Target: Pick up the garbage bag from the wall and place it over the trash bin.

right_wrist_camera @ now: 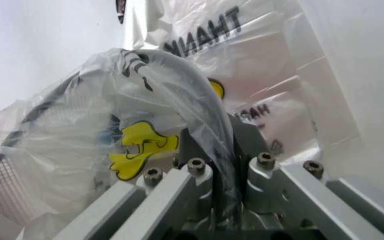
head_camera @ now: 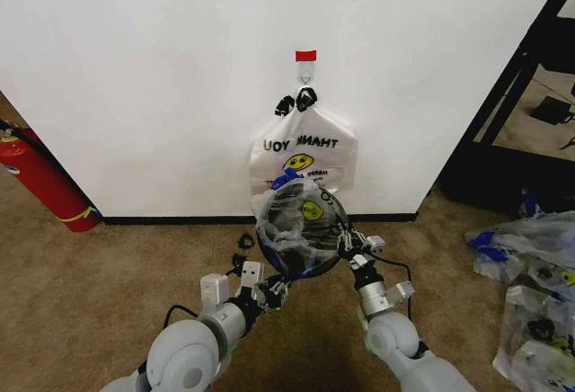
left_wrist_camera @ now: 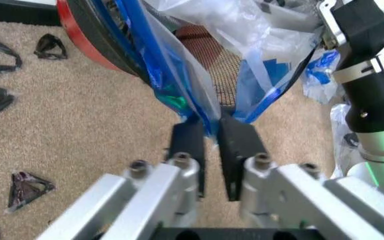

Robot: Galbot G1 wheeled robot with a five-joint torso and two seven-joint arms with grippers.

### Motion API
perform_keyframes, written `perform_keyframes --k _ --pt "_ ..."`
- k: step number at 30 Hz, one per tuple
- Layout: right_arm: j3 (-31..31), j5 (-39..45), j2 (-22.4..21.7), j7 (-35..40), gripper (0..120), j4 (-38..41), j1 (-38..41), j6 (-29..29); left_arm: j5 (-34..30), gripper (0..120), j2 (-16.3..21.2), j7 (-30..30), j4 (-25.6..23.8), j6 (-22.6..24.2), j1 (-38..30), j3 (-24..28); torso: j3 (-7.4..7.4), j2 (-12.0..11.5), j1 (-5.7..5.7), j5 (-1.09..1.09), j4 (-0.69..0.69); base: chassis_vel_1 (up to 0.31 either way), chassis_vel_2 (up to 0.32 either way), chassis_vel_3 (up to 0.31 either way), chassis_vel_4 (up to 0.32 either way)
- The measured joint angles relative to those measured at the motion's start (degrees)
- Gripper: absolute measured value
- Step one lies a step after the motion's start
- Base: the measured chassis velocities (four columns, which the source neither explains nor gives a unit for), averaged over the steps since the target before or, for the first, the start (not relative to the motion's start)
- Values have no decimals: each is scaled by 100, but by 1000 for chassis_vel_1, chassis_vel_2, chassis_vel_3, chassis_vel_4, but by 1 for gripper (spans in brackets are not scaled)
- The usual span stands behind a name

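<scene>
Now both grippers pinch the garbage bag [head_camera: 301, 217] draped over the trash bin [head_camera: 269, 246] at the foot of the wall [head_camera: 162, 68] — left gripper [left_wrist_camera: 209, 145] clamped on a blue-taped handle, right gripper [right_wrist_camera: 225, 150] on film. Judged best: pull evenly downward — keeping the mouth wide around the rim.

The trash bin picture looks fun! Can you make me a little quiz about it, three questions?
1. True or false: a second smiley bag hangs on the wall behind the trash bin.
2. What is the left gripper pinching? A) a black clip B) the garbage bag C) the carpet
3. Fill in: the strip of tape above the hook is ___.

Key: 1 true. 2 B: its fingers are closed on the bag's blue tab, and the right gripper pinches the bag's plastic too. 3 red.
</scene>
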Motion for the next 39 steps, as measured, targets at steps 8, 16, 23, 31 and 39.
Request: perform_keyframes --k 8,16,23,31,39 --pt "-3 73 -13 60 0 2 41 -2 252 0 92 378 -167 -80 193 -77 0 0 0 0 0 0 0 0 0" --pt "-87 763 -91 187 0 242 58 -104 1479 0 238 1115 53 -197 334 39 0 0 0 0 0 0 0 0 0" --pt "-115 1267 -238 164 0 557 -55 -264 2373 0 205 1275 446 -163 298 130 0 0 0 0 0 0 0 0 0" --pt "-152 1403 -417 60 0 839 -158 -381 3064 0 171 1266 1027 -178 97 135 0 0 -1 0 1 0 0 0 0" --pt "-227 1345 -733 140 0 1057 -362 -725 3323 0 28 1097 1620 -373 -314 179 0 1 -1 0 0 0 0 0 0"
